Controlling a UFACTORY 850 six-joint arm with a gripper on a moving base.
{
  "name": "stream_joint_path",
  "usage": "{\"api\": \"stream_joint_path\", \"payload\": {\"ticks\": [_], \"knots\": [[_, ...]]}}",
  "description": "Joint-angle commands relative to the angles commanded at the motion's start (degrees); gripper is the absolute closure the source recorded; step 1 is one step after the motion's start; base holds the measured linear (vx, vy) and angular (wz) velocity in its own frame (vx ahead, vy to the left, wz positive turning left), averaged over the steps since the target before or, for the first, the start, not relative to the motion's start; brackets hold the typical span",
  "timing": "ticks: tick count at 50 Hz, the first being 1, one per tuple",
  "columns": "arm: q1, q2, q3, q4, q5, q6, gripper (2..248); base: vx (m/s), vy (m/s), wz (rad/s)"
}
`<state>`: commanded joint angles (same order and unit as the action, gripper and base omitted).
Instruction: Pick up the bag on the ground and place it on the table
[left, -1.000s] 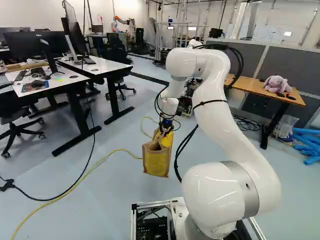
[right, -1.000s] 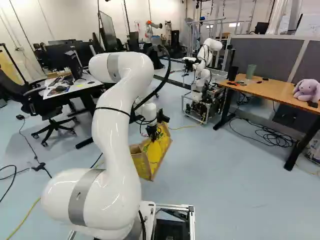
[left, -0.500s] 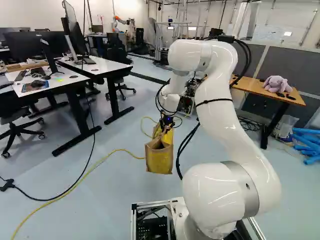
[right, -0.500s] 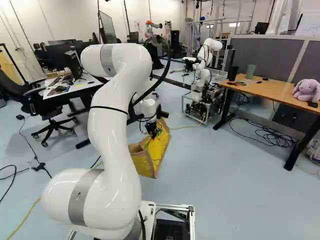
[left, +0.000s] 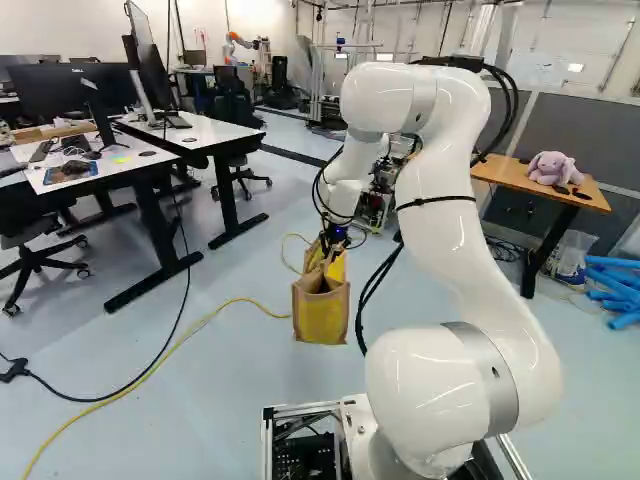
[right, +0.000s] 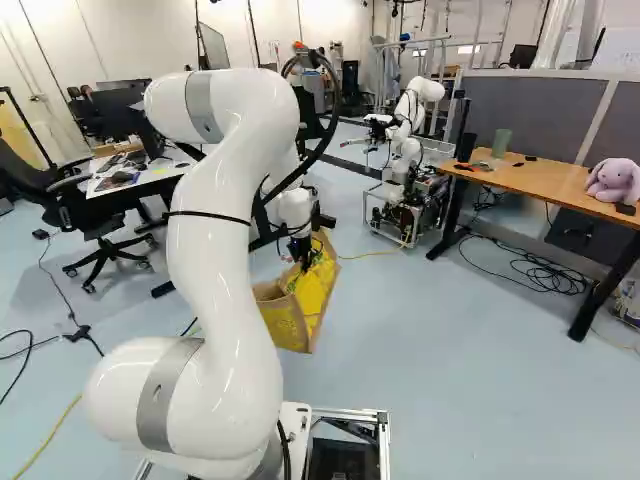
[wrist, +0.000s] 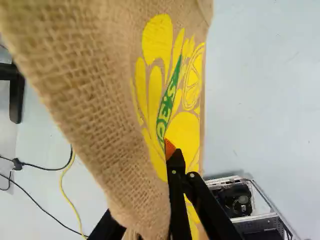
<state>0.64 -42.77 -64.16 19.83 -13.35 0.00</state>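
Burlap bag (left: 320, 315) hangs below gripper (right: 303, 264); fingers pinch its upper cloth; orange pad (wrist: 170, 147) lies against yellow print; other fingertip hidden behind burlap.

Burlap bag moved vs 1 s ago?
Yes. In the left base view the burlap bag now sits slightly higher and farther right against the yellow floor cable.
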Motion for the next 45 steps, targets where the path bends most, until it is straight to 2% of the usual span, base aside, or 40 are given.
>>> {"api": "stream_joint_path", "payload": {"ticks": [19,45], "knots": [[-0.01,3.48,1.17,-2.05,-2.72,0.0,229,0.0,0.0,0.0],[-0.02,7.9,2.1,-7.66,-3.79,0.0,229,0.0,0.0,0.0]]}}
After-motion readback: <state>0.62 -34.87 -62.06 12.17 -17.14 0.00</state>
